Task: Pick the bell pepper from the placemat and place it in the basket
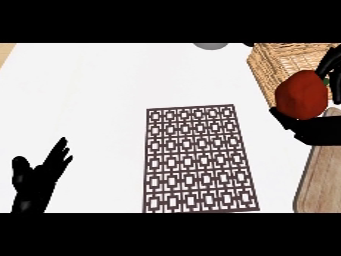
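Pepper (301, 94) in my right hand (328, 127), fingers curled round it, upper right of frame, at basket (276, 62) rim, off placemat (201, 159). Likely light, waxy-slick, rounded — cup wide flanks, avoid stem. Left hand (36, 182) resting open, lower left.

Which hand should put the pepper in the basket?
The right hand: it already holds the pepper right beside the basket. The left hand rests open at the far lower corner.
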Tool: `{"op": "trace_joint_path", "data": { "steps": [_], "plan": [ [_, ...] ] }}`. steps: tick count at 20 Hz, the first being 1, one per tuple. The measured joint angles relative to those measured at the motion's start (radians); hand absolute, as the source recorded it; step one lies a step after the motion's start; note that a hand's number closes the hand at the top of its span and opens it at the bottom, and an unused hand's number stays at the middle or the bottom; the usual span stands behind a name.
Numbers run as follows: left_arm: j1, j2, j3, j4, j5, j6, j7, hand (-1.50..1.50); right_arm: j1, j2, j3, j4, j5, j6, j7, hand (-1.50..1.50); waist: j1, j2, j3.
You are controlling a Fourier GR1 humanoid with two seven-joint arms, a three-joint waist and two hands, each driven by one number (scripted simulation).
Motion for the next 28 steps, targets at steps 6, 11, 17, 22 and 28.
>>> {"op": "trace_joint_path", "data": {
  "steps": [6,11,17,22,28],
  "plan": [
    [-0.017,-0.006,-0.004,0.008,-0.007,-0.013,-0.005,0.00,-0.144,-0.111,-0.202,0.130,-0.118,0.085,0.052,1.50,0.021,0.004,-0.001],
    [-0.038,-0.013,-0.006,0.021,-0.019,-0.013,0.010,0.00,-0.232,-0.184,-0.284,0.318,-0.156,0.151,0.001,1.50,0.033,0.007,0.001],
    [-0.041,-0.030,-0.019,0.013,-0.036,-0.010,0.006,0.00,-0.298,-0.204,-0.274,0.538,-0.095,0.169,-0.127,1.50,0.045,0.009,0.001],
    [-0.040,-0.029,-0.019,-0.007,-0.039,-0.018,0.024,0.00,-0.359,-0.202,-0.263,0.730,-0.044,0.168,-0.258,1.50,0.051,0.012,-0.002],
    [-0.054,-0.037,-0.012,0.017,-0.042,-0.023,0.025,0.00,-0.408,-0.161,-0.281,0.951,-0.023,0.137,-0.398,1.50,0.053,0.013,0.001]
  ]
}}
